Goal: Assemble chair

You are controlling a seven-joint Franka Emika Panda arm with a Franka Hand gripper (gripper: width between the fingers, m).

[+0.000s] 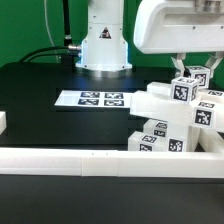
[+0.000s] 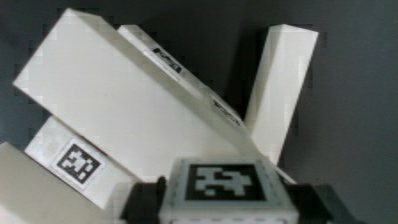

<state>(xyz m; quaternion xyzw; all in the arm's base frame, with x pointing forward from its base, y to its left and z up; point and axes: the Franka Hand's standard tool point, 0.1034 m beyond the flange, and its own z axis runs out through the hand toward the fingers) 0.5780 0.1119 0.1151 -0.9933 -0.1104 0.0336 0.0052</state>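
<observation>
While the end effector [image 1: 190, 72] stands partly closed around a tagged post [image 1: 183, 90] of the chair [image 1: 175, 120], the chair sits at four o'clock on the black worktop [image 1: 40, 85], beside the border rail [image 1: 90, 160].

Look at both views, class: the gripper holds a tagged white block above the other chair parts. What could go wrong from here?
1. The gripper grips the tagged block only at its top, so it might twist or slip.
2. The joined chair parts crowd right beneath, so lowering could knock them.
3. The border rail lies close, leaving little room.
</observation>
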